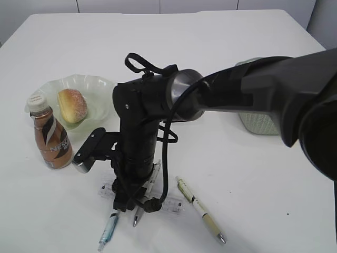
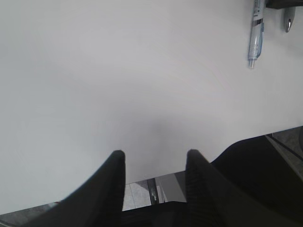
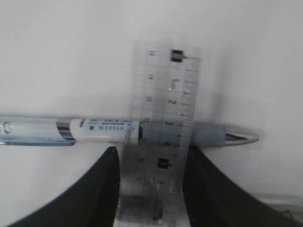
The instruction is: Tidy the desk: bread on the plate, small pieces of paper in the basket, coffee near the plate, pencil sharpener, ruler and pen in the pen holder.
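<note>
My right gripper [image 3: 150,153] points down at the clear ruler [image 3: 163,118], with a finger against each long edge. The ruler lies across a white and light-blue pen [image 3: 94,131]. In the exterior view the ruler [image 1: 174,204] shows beside the right gripper [image 1: 134,203]. The bread [image 1: 71,104] rests on the pale green plate [image 1: 100,87], and the coffee [image 1: 51,139] stands upright beside it. The basket [image 1: 258,124] is partly hidden behind the right arm. My left gripper [image 2: 155,156] is open over bare desk [image 2: 118,85]. Pen holder, pencil sharpener and paper pieces are out of view.
A blue-tipped pen [image 1: 109,229] lies at the front of the desk, and a cream and green pen [image 1: 200,209] lies to the right of the ruler. The left wrist view shows the blue pen [image 2: 256,33] at its top right and the near table edge below.
</note>
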Tool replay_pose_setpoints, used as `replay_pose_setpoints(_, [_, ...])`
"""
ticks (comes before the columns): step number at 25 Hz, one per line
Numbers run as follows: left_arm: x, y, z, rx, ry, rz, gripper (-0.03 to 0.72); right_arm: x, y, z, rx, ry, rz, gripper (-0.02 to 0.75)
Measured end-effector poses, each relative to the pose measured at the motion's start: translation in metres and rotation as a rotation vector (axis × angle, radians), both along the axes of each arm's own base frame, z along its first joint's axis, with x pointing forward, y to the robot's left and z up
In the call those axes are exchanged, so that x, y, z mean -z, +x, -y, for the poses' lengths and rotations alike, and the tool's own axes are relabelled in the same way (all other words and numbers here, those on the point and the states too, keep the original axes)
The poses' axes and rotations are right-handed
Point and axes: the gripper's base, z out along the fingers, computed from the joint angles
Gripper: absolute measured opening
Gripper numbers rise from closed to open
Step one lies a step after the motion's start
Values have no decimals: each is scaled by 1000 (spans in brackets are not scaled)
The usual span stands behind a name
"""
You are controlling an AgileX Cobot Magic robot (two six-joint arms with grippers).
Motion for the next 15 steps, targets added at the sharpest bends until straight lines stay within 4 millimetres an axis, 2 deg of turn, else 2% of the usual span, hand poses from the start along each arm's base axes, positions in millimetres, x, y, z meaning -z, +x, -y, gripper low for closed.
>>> replay_pose_setpoints(3, [0,0,0,0,0,-1,307,0,0,0,0,1,1,312])
replay_pose_setpoints(15, [0,0,0,2,1,0,307,-1,-1,1,-6,-17,-23,308])
